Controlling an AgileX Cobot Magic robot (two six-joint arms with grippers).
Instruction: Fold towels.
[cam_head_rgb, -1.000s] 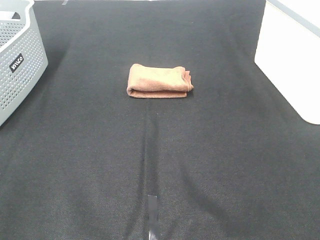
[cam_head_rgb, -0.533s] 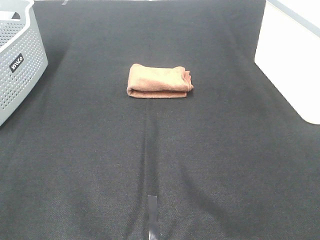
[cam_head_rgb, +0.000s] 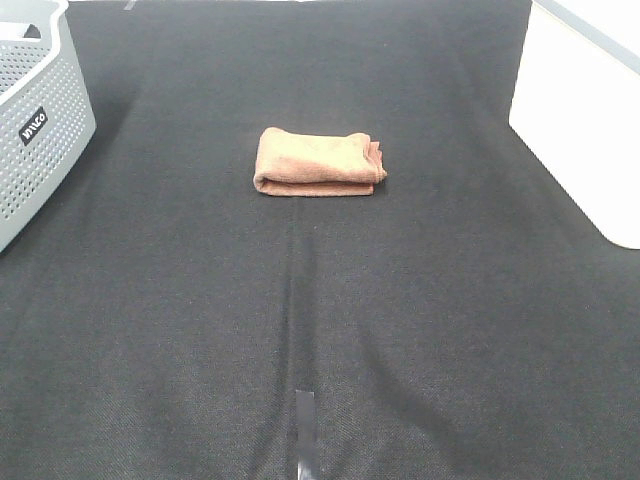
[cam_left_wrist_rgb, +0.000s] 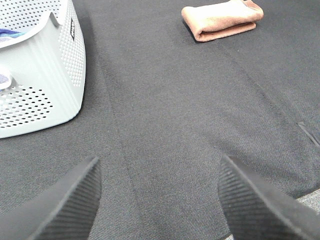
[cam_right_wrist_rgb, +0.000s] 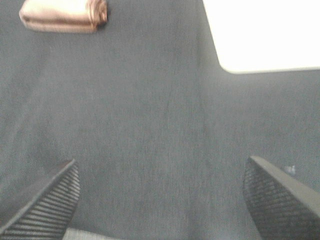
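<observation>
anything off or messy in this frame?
Nothing stands out. The towel lies folded in a compact bundle on the black cloth, slightly uneven at its right edge. Left end effector and right end effector are open, well clear of it. The basket sits upright.

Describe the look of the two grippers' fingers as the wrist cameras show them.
Only fingertips show. The left gripper has two dark grey, wedge-shaped fingers whose faces are covered in fine parallel ridges. The right gripper has the same dark, tapered pads, ribbed in coarser-looking stripes. No cables, logos or markings are visible, and the high camera shows neither arm.
</observation>
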